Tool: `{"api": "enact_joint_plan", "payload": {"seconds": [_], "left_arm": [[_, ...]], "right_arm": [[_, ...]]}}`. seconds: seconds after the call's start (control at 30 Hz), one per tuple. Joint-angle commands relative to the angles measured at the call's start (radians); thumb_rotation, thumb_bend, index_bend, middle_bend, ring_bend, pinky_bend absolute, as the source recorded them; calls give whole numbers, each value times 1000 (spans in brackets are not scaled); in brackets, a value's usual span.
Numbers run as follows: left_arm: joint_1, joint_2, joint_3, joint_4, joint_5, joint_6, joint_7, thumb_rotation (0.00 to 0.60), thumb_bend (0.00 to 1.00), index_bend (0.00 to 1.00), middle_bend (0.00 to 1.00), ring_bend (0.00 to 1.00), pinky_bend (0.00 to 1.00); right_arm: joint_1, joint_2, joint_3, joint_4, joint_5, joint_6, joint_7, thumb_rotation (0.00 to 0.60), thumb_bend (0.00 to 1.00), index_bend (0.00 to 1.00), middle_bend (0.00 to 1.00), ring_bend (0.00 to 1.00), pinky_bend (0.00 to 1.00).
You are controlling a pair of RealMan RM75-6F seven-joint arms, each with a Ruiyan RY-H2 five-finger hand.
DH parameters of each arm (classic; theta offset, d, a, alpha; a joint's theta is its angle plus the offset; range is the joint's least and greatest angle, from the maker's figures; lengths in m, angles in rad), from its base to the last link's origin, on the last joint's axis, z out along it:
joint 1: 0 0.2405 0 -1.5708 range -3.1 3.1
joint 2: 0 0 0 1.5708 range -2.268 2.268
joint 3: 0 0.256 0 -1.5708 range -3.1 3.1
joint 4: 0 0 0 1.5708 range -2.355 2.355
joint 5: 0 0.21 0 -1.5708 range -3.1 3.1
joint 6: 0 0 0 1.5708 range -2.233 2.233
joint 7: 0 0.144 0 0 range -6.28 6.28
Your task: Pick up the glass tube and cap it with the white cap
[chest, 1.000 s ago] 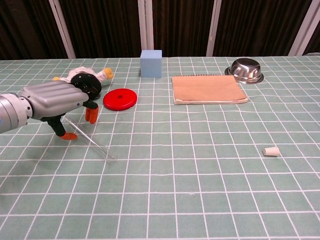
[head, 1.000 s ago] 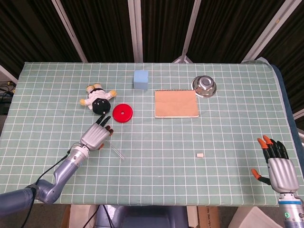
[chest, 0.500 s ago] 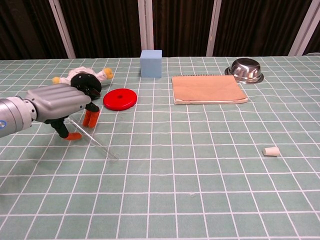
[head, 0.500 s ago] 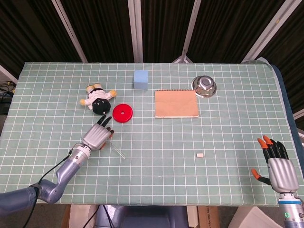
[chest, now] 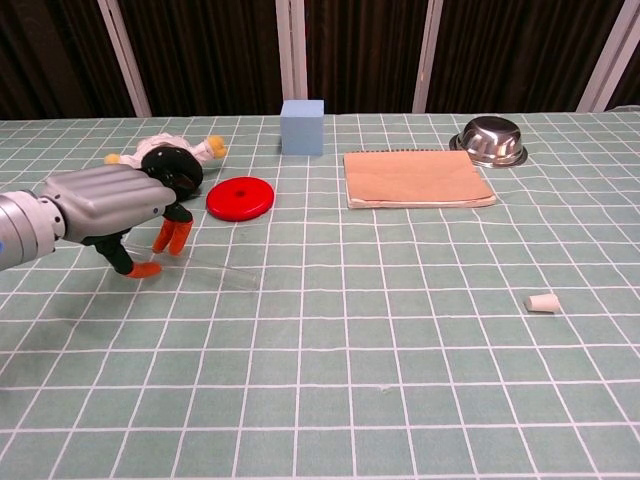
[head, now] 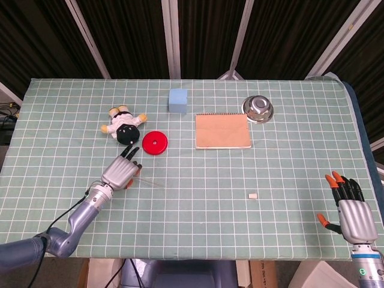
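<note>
While my left hand point(chest: 105, 205) pinches the glass tube point(head: 151, 183) just off the table point(head: 240, 174), the white cap point(chest: 542, 302) lies well apart. My right hand point(head: 350, 207) hangs spread — holding nothing.

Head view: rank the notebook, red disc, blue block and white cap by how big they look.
Largest to smallest:
1. notebook
2. red disc and blue block, too alike in apparent size to rank; the block also sits farther back.
3. white cap, clearly the smallest.
</note>
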Motion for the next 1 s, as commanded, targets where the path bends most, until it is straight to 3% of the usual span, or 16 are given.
{"api": "enact_joint_plan", "payload": {"seconds": [0.03,0.23,0.47,0.8,1.0], "left_arm": [[4,0,1,-1,17,19,-24,600,490,526,552,61,0],[26,-8,-1,-10,56,81,-104,600,504,524,555,61,0],[91,-51,-21,-29,99,229,-263,600,518,524,558,61,0],[127,-46,-54,-119,102,309,-314,600,518,526,565,61,0],[123,-14,-75,-159,94,304,-312,600,519,531,566,61,0]], "right_arm": [[0,0,0,0,0,0,0,600,266,0,0,0,0],[-1,1,0,0,-2,1,3,600,265,0,0,0,0],[1,-1,1,-4,-1,-1,14,600,266,0,0,0,0],[29,-9,13,-22,-6,-28,4,600,265,1,0,0,0],[93,-28,40,-57,23,-110,-63,600,266,149,113,0,0]]}}
